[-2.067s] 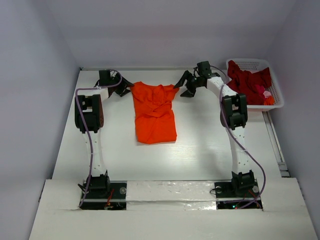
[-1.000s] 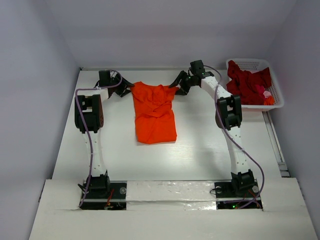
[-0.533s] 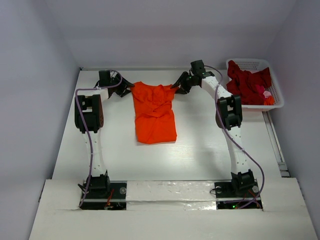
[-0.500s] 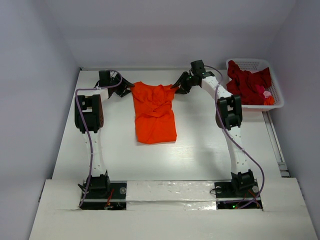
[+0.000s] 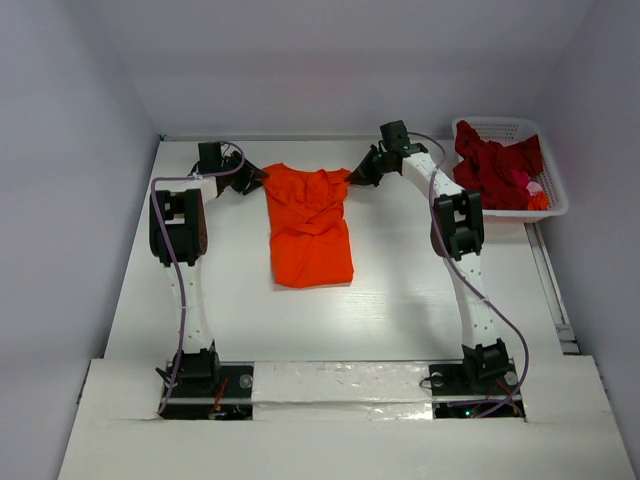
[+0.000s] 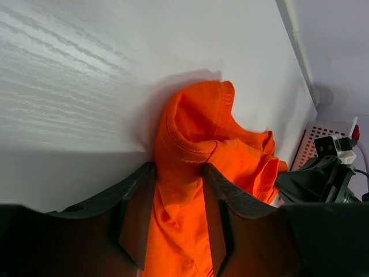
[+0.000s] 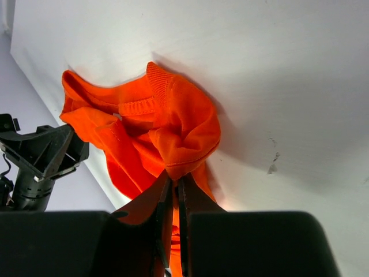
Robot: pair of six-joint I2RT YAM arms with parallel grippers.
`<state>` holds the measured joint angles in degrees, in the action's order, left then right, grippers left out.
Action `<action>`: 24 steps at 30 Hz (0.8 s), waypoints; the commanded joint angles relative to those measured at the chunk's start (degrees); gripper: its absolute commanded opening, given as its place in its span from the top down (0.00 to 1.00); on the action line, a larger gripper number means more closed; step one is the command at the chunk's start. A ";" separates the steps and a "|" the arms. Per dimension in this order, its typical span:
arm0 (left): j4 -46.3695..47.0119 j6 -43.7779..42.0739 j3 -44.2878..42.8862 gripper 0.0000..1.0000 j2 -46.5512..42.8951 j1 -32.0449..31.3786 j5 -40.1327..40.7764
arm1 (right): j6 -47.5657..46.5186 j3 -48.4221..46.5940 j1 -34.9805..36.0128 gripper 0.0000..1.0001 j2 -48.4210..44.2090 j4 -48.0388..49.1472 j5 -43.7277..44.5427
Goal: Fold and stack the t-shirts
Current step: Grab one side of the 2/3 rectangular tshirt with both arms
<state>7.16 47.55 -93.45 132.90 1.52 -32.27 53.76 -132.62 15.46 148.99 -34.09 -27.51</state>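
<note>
The orange t-shirt [image 5: 310, 225] lies crumpled lengthwise in the middle of the table, collar end far. My left gripper [image 5: 258, 178] is at its far left corner. In the left wrist view its jaws [image 6: 177, 173] stand apart on either side of a bunched fold of orange cloth [image 6: 190, 133] that fills the gap. My right gripper [image 5: 352, 175] is at the far right corner. In the right wrist view it [image 7: 174, 179] is shut on a pinch of the orange cloth [image 7: 184, 130]. Dark red t-shirts [image 5: 495, 160] are heaped in the basket.
The white latticed basket [image 5: 500, 124] stands at the far right corner of the table, with a bit of pink and orange cloth [image 5: 530, 190] at its near end. The back wall runs close behind both grippers. White tabletop [image 5: 400, 290] lies around the shirt.
The right gripper moved left onto the shirt's far right corner and closed on it. The left gripper's jaws narrowed around its fold. The shirt has barely shifted.
</note>
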 commanded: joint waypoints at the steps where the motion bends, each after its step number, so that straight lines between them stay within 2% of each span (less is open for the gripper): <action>1: -1.18 -0.44 -0.15 0.67 -2.38 0.15 -0.16 | 0.03 -2.12 0.53 0.92 -1.07 0.34 0.61; 13: -1.53 -0.26 -1.47 0.79 -1.33 0.15 0.19 | -0.14 -2.21 0.53 0.93 -0.98 0.34 0.61; 19: -1.97 -0.26 -2.35 1.00 -0.10 0.15 0.10 | -0.32 -1.68 0.53 0.94 -1.24 0.69 0.52; 24: -2.59 -0.35 -2.35 1.00 -0.18 0.15 -0.07 | -0.67 -1.77 0.53 0.95 -1.16 0.86 0.35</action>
<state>5.02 47.53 -93.78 133.14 1.50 -32.08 53.74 -132.62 15.46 148.99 -34.09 -27.40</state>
